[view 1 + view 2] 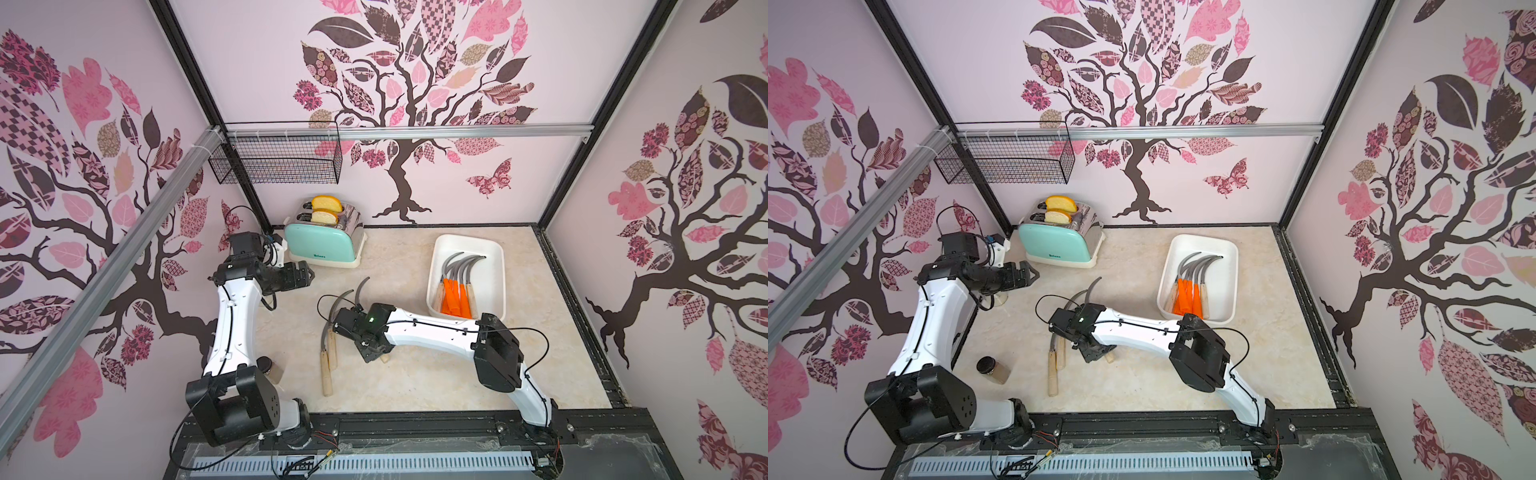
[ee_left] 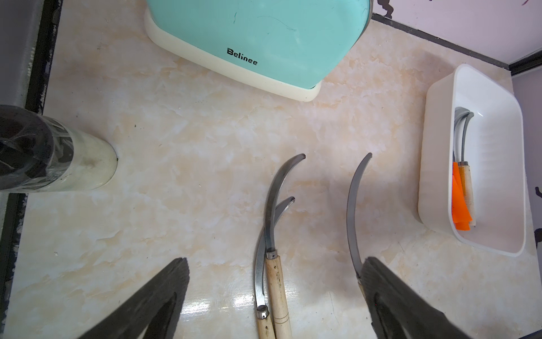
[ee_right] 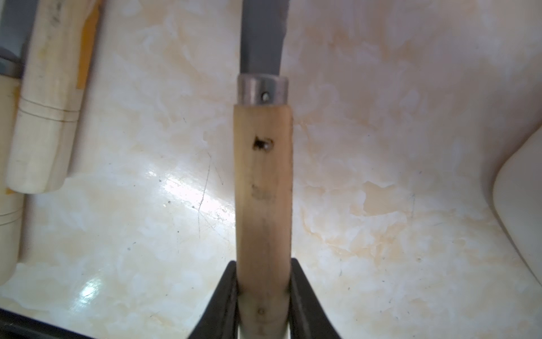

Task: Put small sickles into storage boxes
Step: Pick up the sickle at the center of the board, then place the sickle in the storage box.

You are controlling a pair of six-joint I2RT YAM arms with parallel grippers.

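Gripping a pale wooden-handled sickle point(image 3: 264, 187), the right jaws pinched tight on its round handle, I am mid-pickup over the glossy marbled desk point(image 1: 415, 374); next I must lift and swing it, curved grey blade leading, into the smooth white tray point(image 1: 492, 286) beside the stored sickles point(image 1: 457, 291). Two loose sickles point(image 1: 327, 374) lie near; the left jaws gape wide, empty
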